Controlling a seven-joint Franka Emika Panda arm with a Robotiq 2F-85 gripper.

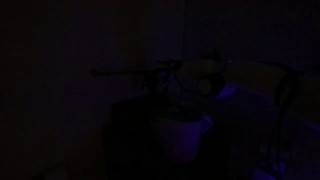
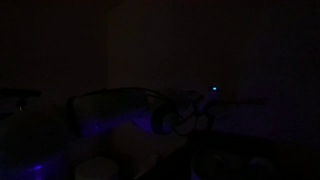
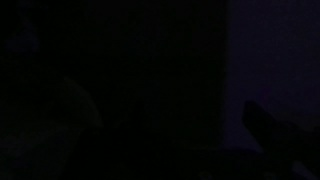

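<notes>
The scene is almost fully dark. In both exterior views I make out only the dim outline of the robot arm point(image 1: 185, 85) point(image 2: 185, 108), lit by a faint blue glow, with a small bright light point(image 2: 214, 89) on it. Below the arm sits a pale rounded shape point(image 1: 185, 125) that I cannot identify. The gripper's jaws cannot be made out, except for one in the wrist view. The wrist view is near black, with one dark shape point(image 3: 270, 130) at the lower right against a slightly lighter patch.
Faint blue light falls on a surface point(image 2: 110, 135) under the arm. A thin horizontal bar or cable point(image 1: 125, 71) runs beside the arm. Everything else is lost in darkness.
</notes>
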